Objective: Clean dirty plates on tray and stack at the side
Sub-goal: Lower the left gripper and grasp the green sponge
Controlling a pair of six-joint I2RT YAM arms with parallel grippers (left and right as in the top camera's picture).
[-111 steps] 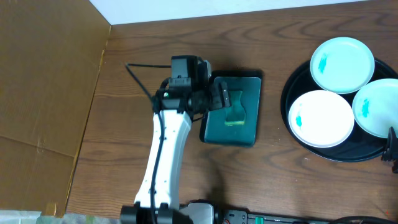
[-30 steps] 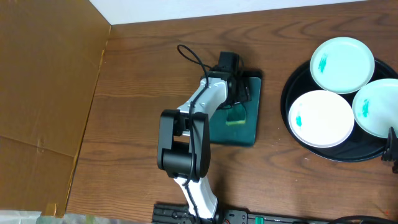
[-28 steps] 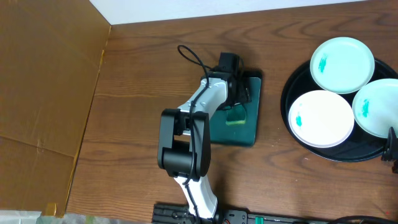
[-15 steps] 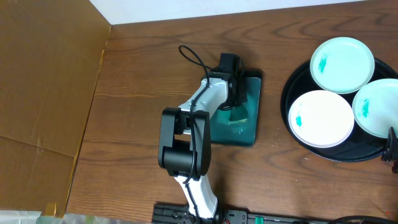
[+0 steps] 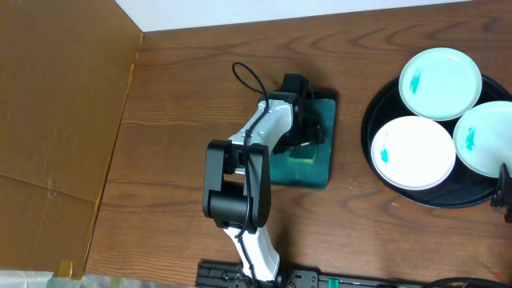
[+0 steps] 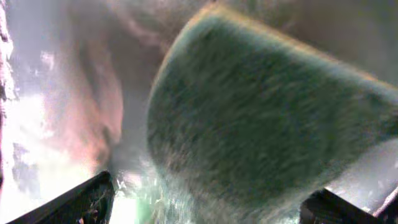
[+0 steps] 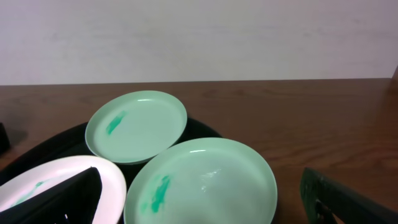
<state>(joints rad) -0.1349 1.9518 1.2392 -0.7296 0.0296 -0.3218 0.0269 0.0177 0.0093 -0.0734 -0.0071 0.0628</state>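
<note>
Three dirty plates (image 5: 440,82) (image 5: 413,152) (image 5: 486,138), white with teal smears, lie on the round black tray (image 5: 448,197) at the right. In the right wrist view they look pale green (image 7: 137,124) (image 7: 199,183) (image 7: 37,186). My right gripper (image 7: 205,208) is open and empty just in front of the nearest plate, and only its edge shows in the overhead view (image 5: 504,192). My left gripper (image 5: 306,136) is down in the teal rectangular tray (image 5: 322,108), open, its fingers on either side of a green-yellow sponge (image 5: 302,158). The sponge fills the left wrist view (image 6: 261,124).
A large brown cardboard sheet (image 5: 56,104) covers the table's left side. The left arm's cable (image 5: 244,76) loops over the wood behind the teal tray. A white wall edge runs along the back.
The left arm swung from the tray's left side to reach from the front. In the last second its gripper pushed slightly right and down onto the sponge. The plates and right gripper have not moved.
</note>
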